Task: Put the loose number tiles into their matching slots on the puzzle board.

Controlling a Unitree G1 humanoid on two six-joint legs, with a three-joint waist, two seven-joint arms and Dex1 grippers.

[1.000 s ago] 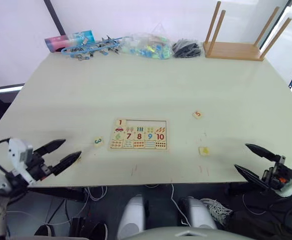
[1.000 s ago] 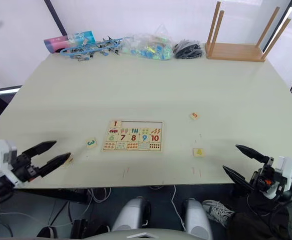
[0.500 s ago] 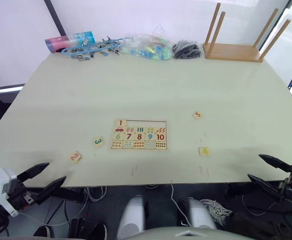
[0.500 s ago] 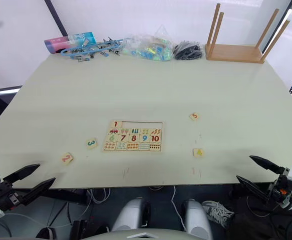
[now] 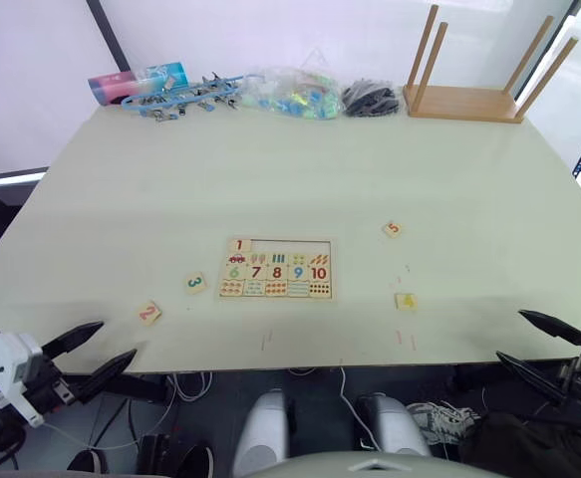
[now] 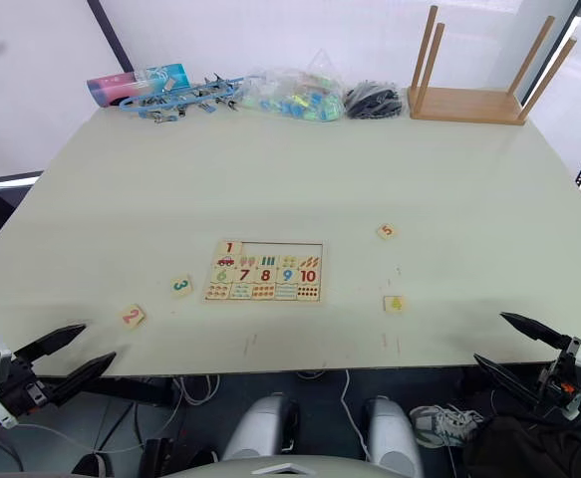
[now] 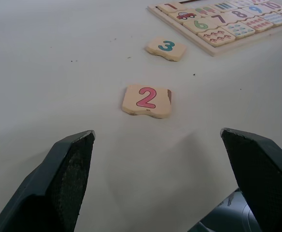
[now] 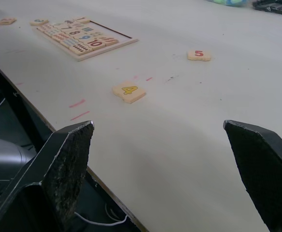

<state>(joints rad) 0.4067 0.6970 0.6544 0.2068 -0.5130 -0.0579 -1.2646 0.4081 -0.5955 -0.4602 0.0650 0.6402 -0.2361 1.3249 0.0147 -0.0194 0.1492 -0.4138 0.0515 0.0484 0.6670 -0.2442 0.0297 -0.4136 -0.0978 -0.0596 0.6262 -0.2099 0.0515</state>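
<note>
Four loose tiles lie on the counter [image 5: 270, 169] around the puzzle board [image 5: 276, 268] in the left eye view: tile 3 [image 5: 195, 283] and tile 2 [image 5: 148, 313] left of the board, tile 5 [image 5: 393, 229] and tile 4 [image 5: 406, 300] to its right. Tile 1 [image 5: 240, 245] seems seated in the board's top-left slot. The left tool [image 5: 99, 351] and right tool [image 5: 541, 346] hang with their fingertips just inside the counter's near edge, fingers apart, empty.

The left wrist view shows tile 2 nearest, tile 3 between it and the board.

The right wrist view shows tile 4 nearer than tile 5.
</note>
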